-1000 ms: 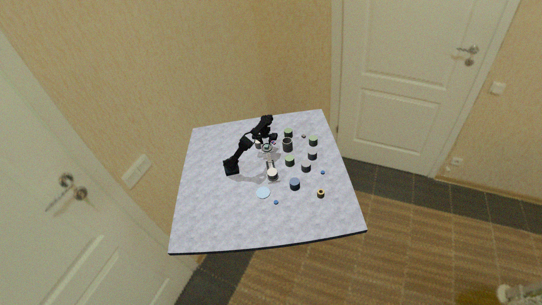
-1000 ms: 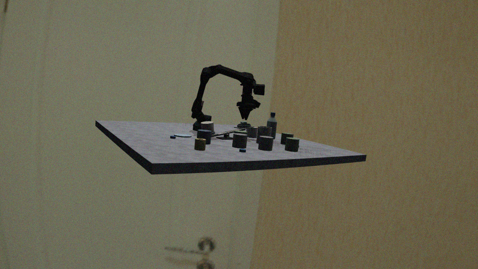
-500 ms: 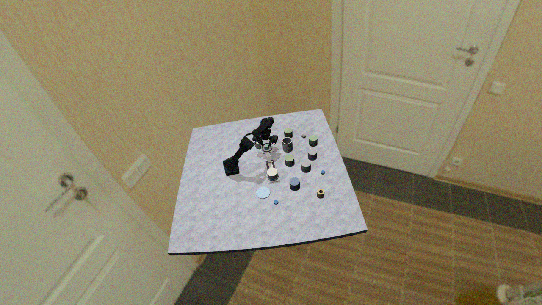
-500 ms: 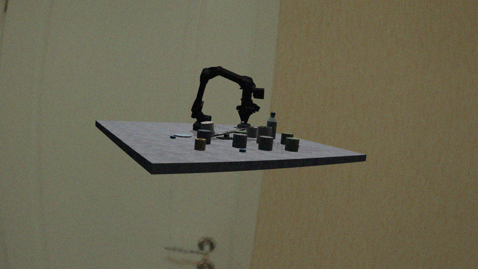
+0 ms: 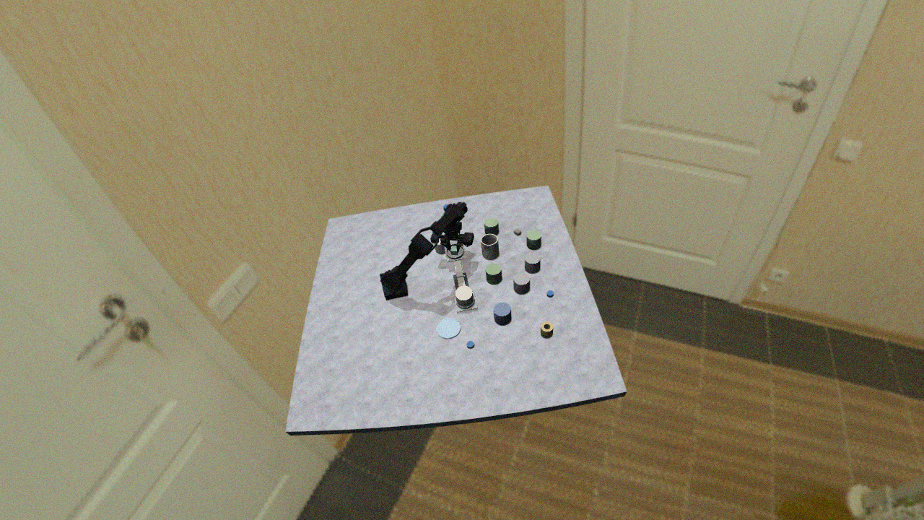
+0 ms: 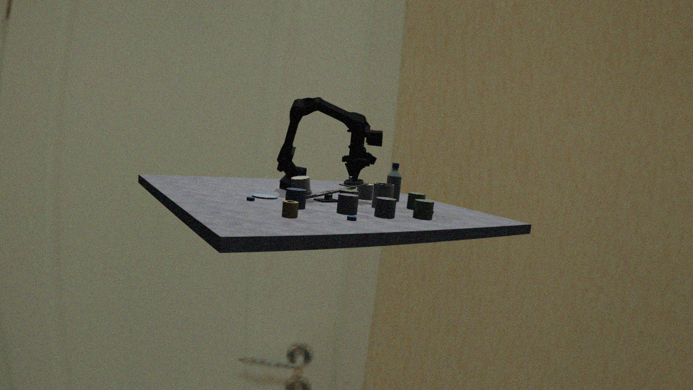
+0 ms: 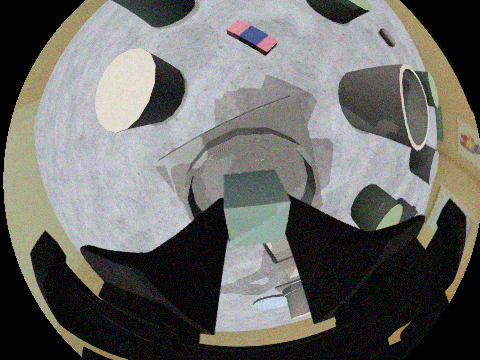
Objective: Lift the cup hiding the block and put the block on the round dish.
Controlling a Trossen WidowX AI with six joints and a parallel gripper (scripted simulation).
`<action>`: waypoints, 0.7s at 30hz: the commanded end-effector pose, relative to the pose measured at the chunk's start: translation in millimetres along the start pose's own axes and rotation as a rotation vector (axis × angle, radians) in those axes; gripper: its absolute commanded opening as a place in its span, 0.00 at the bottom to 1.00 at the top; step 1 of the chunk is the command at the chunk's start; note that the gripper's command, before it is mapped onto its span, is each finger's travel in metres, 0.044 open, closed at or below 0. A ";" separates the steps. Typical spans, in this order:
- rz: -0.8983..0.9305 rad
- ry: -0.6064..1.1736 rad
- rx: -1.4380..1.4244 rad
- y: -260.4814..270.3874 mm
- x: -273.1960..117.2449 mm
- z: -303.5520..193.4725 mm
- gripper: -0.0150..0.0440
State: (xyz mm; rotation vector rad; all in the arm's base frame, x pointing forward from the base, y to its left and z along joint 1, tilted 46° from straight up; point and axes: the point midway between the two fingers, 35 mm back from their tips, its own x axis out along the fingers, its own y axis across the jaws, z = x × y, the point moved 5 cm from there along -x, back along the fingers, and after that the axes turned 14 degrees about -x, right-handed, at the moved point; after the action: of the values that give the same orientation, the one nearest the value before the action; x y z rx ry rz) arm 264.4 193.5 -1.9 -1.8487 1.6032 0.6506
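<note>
My gripper points down at the raised end of the tilted balance. Its fingers are shut on the green block, touching both sides. The block is at the round holder on that end; whether it is clear of the holder I cannot tell. One white-topped cup stands on the lower end, partly seen in the wrist view. The other white-topped cup stands on the table beside the raised end. The pale blue round dish bears nothing.
A tall grey open cup stands near the raised end. A bottle, a pink and blue block, a blue cylinder, a yellow ring and several green and grey cylinders stand around the balance.
</note>
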 end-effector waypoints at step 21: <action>-0.001 -0.002 -0.004 -1.6 -77.8 2.3 0.25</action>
State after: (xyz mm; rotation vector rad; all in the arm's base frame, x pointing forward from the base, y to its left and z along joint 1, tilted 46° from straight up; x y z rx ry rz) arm 258.7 237.3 40.1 -1.8561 1.6014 0.6523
